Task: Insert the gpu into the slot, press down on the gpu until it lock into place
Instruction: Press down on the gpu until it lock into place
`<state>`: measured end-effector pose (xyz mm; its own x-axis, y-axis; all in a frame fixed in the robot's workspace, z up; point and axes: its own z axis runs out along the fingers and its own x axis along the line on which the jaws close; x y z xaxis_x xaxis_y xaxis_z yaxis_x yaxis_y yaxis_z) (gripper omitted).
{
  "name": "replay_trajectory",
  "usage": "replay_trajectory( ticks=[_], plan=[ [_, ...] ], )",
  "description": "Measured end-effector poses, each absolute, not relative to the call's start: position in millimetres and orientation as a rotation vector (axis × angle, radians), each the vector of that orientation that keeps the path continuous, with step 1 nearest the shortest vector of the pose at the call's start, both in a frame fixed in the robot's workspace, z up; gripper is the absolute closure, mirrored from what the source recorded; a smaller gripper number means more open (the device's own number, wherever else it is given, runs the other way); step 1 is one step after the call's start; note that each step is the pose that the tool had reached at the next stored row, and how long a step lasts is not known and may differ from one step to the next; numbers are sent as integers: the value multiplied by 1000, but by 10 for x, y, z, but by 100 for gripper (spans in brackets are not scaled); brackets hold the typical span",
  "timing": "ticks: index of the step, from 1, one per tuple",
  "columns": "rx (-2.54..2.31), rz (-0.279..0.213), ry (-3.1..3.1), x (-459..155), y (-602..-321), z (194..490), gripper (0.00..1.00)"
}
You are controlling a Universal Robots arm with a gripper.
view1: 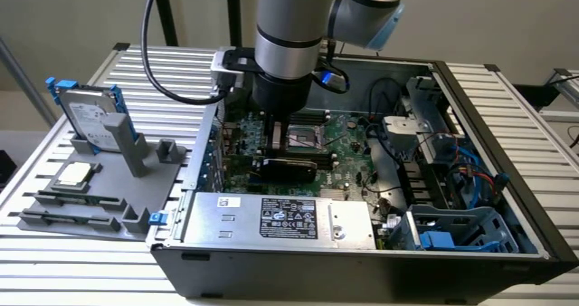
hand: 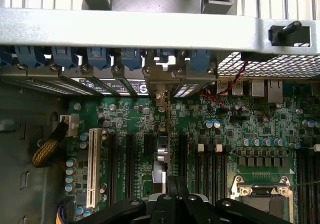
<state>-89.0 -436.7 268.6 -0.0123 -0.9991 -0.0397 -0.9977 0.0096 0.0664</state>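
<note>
Inside the open computer case, the arm reaches straight down over the green motherboard. We find the gripper with its two black fingers drawn together, tips at the upper edge of the gpu. Whether they pinch that edge or only bear on it, we cannot tell.

The gpu stands on edge on the board. It appears as a thin dark line running from the rear brackets to the fingers, between the black memory slots and a white connector. The slot lies under the card and is almost wholly covered. Only a short pale grey piece shows just beside the card's foot, near the fingertips. Whether the card is fully seated cannot be made out.

Writing: the silver power supply carries a black label with white print and a small white barcode sticker (neither readable). A bracket sticker at the rear wall bears white marks, likewise illegible.

Cut off or hidden: the CPU socket is clipped by the picture's edge, and in the exterior view the arm covers part of the board. On the exterior view's left, a grey tray holds a hard drive upright in a blue frame.
</note>
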Motion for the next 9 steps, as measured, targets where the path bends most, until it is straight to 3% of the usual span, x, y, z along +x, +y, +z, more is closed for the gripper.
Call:
replay_trajectory(
  ticks=[9],
  plan=[
    [2195, -117, -2219, -899, -4367, 2678, 89]
  ],
)
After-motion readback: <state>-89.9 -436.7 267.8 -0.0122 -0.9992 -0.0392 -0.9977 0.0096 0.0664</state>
